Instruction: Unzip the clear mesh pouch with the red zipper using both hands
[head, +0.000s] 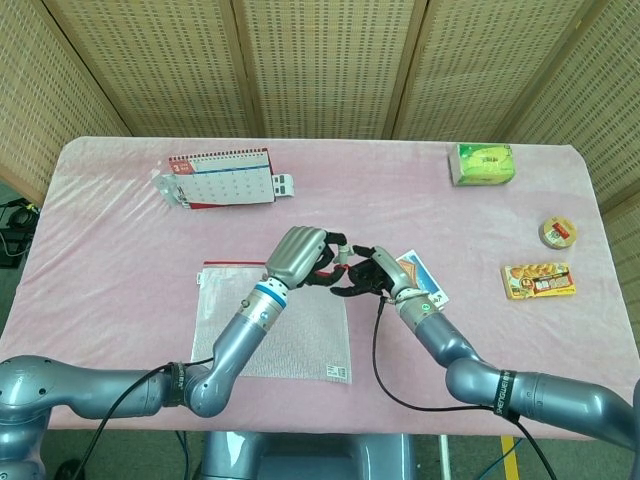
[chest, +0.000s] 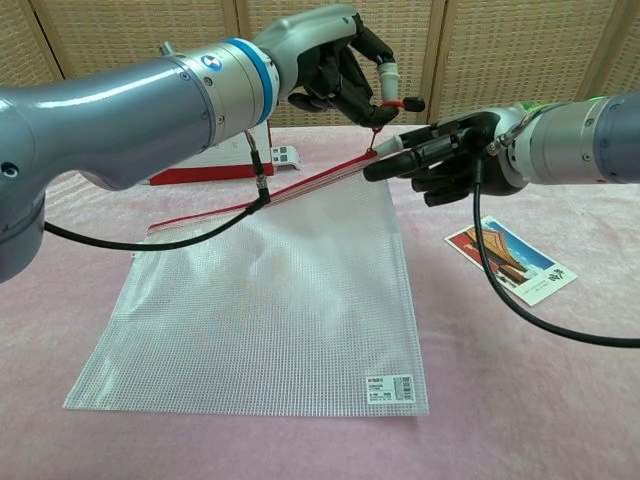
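The clear mesh pouch lies flat on the pink cloth, its red zipper along the far edge. That edge's right corner is raised off the cloth. My left hand pinches the red zipper pull above that corner. My right hand reaches in from the right with fingers stretched out. Its fingertips lie at the raised corner, just under the pull. No grip on the pouch shows.
A postcard lies right of the pouch under my right forearm. A desk calendar stands at the back left. A green tissue pack, a tape roll and a snack packet lie to the right.
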